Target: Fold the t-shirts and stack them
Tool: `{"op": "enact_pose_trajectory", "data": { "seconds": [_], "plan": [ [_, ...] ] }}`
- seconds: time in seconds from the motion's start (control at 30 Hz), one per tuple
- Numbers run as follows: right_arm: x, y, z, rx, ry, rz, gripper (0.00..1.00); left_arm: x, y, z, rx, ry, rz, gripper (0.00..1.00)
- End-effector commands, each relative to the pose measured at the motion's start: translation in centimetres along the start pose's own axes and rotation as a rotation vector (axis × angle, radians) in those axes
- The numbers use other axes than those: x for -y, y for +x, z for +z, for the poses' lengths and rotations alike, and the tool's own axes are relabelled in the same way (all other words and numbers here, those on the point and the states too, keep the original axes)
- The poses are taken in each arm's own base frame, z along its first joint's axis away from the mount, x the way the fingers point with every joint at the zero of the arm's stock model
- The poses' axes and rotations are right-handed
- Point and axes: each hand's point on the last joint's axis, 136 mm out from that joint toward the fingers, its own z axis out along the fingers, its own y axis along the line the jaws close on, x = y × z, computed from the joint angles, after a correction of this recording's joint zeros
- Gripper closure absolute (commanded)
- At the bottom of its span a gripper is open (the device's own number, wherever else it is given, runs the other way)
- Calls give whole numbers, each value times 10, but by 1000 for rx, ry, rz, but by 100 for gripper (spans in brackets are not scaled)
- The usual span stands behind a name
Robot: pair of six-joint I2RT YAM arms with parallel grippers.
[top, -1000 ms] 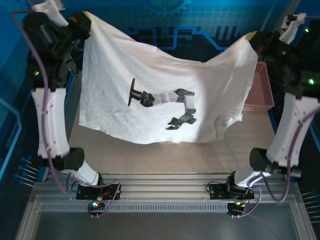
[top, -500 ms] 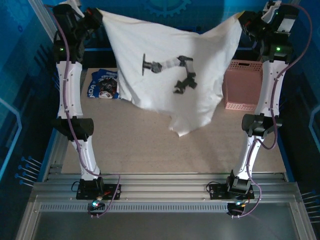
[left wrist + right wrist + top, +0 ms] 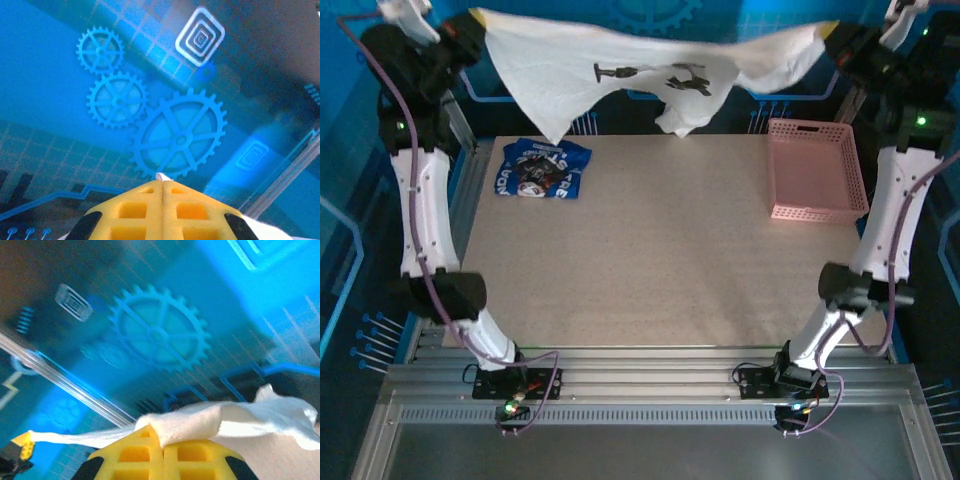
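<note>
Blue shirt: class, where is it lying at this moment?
In the top view the blue shirt lies folded at the table's far left, opposite the pink basket on the right.

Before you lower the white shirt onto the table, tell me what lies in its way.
Nothing visible in the middle of the table. The white t-shirt hangs pinched by the left fingers and right fingers over the far edge; the blue t-shirt lies far left, the pink basket far right.

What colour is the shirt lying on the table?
Royal blue with white lettering; the blue t-shirt shows best in the top external view.
</note>
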Motion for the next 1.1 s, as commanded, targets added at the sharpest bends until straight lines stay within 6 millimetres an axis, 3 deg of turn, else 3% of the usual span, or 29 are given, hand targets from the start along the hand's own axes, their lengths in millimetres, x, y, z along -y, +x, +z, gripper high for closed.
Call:
{"op": "enact_pose_trajectory", "data": {
  "seconds": [0.0, 0.07, 0.17, 0.27, 0.37, 0.47, 0.63, 0.83, 1.07],
  "plan": [
    [87, 99, -9, -189, 226, 107, 100, -44, 77, -24, -105, -49, -54, 100],
    [124, 146, -28, -224, 314, 198, 100, -73, 134, -50, -167, -116, -125, 100],
    [184, 232, -61, -330, 483, 354, 100, -113, 218, -94, -245, -235, -265, 100],
    [230, 308, -102, -403, 646, 455, 100, -160, 304, -155, -326, -460, -393, 100],
    [260, 364, -140, -431, 767, 588, 100, -189, 365, -214, -409, -685, -496, 100],
    [269, 395, -164, -438, 833, 642, 100, -202, 401, -258, -475, -855, -564, 100],
    [273, 420, -185, -493, 901, 640, 100, -222, 423, -305, -519, -1090, -565, 100],
    [276, 429, -194, -523, 938, 644, 100, -229, 433, -339, -537, -1270, -594, 100],
    [277, 427, -193, -530, 939, 637, 100, -230, 429, -332, -521, -1250, -596, 100]
  ]
}}
